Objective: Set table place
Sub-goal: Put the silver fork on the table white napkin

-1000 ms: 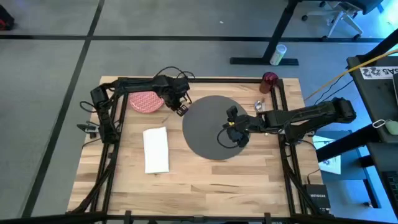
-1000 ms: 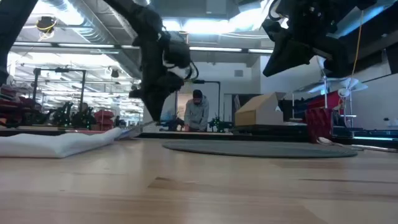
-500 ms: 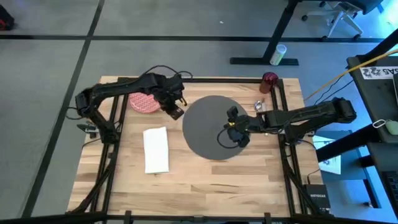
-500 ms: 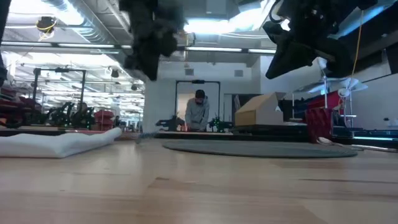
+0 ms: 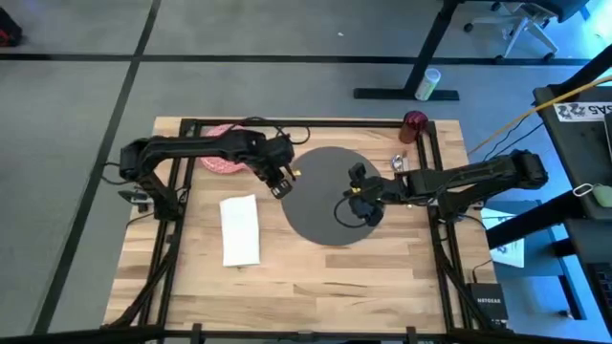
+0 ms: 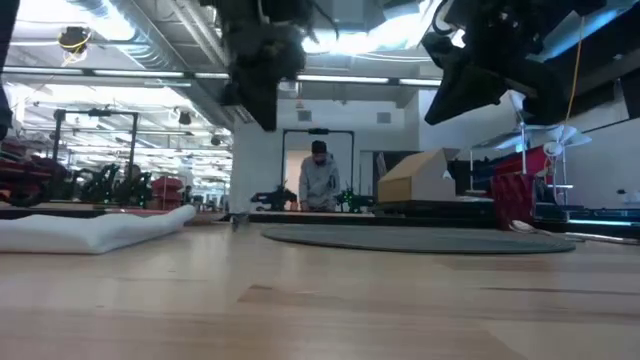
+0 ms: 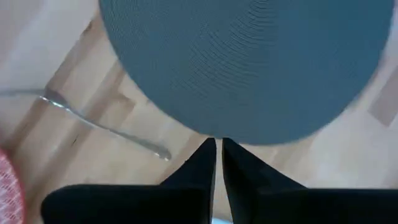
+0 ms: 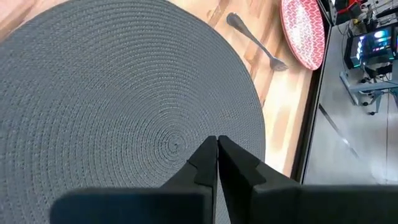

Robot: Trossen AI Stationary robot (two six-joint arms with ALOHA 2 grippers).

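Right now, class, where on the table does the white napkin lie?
In the high view the white napkin lies on the table's left half, beside the grey mat and nearer the front than the red plate.

You see a matt, woven mat with ribbed rings on a smooth wood table. The fork is shiny metal; the plate looks glossy.

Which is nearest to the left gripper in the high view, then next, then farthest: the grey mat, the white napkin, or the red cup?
From the left gripper:
1. Grey mat: right beside it, its edge at the gripper's tip.
2. White napkin: on the table's near-left part.
3. Red cup: at the far right corner.
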